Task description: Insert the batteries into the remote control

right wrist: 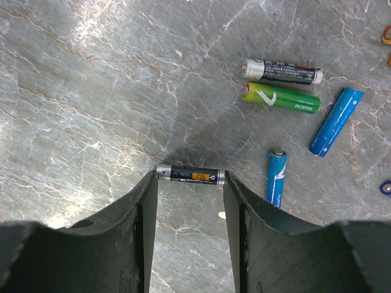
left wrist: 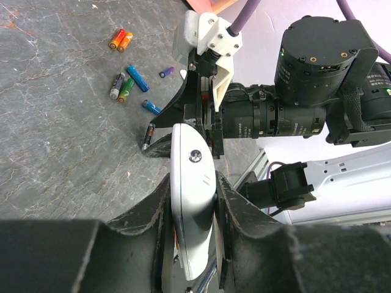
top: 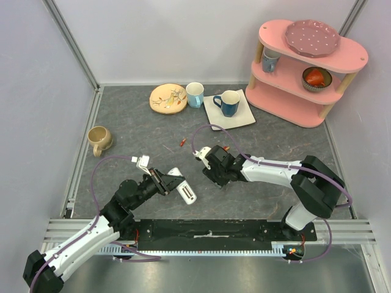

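Note:
My left gripper [left wrist: 192,183] is shut on the remote control [left wrist: 193,195], a slim white bar held on edge between both fingers; in the top view the remote control [top: 184,187] sticks out toward the table's middle. My right gripper [right wrist: 188,178] is shut on a dark battery [right wrist: 188,175], pinched end to end between the fingertips just above the tabletop. Loose batteries lie beside it: a black one [right wrist: 282,71], a green one [right wrist: 282,97], a long blue one [right wrist: 336,121] and a short blue one [right wrist: 277,177]. The left wrist view shows the right gripper [left wrist: 164,131] close ahead of the remote.
A tan mug [top: 99,140] stands at the left. At the back are a patterned plate [top: 168,98], a pale blue cup [top: 195,94] and a blue mug [top: 228,102] on a white tray [top: 244,115]. A pink shelf [top: 293,97] fills the back right corner.

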`<state>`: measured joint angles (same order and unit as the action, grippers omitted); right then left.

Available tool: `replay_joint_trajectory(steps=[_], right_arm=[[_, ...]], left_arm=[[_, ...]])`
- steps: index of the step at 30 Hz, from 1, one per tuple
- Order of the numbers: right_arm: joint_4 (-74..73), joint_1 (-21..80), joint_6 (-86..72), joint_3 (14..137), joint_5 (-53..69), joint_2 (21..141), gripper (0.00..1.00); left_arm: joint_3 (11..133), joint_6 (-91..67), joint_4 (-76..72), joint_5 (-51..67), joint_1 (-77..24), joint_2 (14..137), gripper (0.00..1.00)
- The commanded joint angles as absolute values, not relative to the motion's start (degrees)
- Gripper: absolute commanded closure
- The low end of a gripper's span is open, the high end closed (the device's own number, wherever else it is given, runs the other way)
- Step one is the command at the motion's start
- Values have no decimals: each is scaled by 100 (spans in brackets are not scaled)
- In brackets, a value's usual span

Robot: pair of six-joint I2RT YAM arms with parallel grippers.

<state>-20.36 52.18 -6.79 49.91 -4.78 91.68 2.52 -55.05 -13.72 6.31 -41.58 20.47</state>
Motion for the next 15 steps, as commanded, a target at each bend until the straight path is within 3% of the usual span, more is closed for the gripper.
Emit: replay_joint_trajectory(steps=[1, 15], right_arm=[[-2039, 5159, -712, 4913, -413, 9272, 53], [-2074, 5115, -852, 4957, -439, 9211, 34]], left_arm=[[-299, -5528, -1573, 624, -4140, 2039, 98], [-299, -5528, -1582, 642, -4140, 2065, 98]])
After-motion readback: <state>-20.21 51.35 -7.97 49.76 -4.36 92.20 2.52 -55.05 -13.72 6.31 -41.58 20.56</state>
